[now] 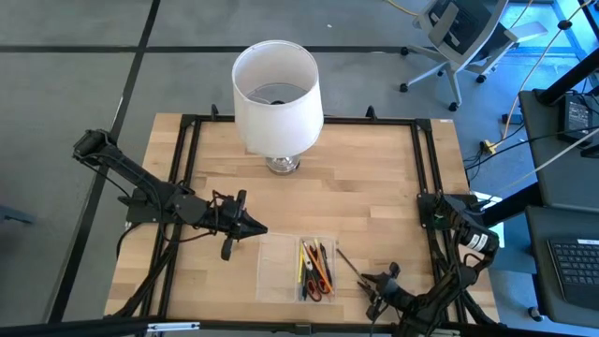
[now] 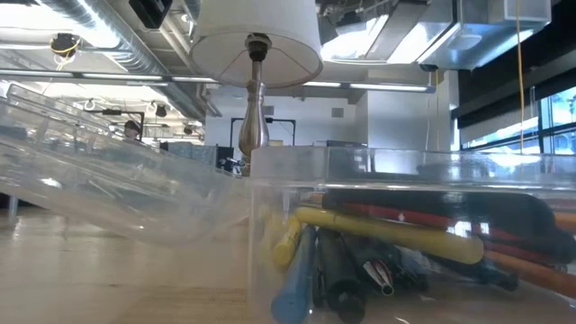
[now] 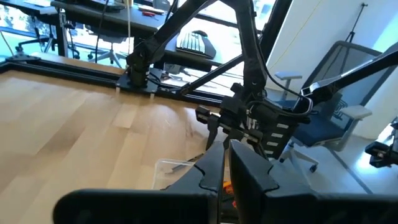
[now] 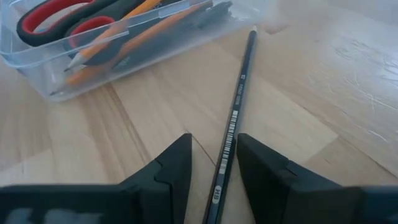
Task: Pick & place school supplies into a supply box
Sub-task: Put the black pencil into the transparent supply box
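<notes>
The clear supply box (image 1: pixel 279 270) sits on the wooden table near its front edge. Inside it lie red-handled scissors (image 4: pixel 56 15) with orange, yellow and dark pens and pencils (image 1: pixel 315 262). A dark pencil (image 4: pixel 239 87) lies flat on the table just right of the box, and shows in the high view as a thin slanted pencil (image 1: pixel 347 261). My right gripper (image 4: pixel 214 140) is low over the pencil's near end, open, one finger on each side of it and no contact showing. My left gripper (image 1: pixel 262 229) hovers left of the box, shut and empty.
A white-shaded lamp (image 1: pixel 276 94) stands on the table's far middle. A black metal frame (image 1: pixel 192 150) runs along the table's edges. Bare wood (image 1: pixel 365 187) lies between the lamp and the box. Office chairs and desks stand beyond the table.
</notes>
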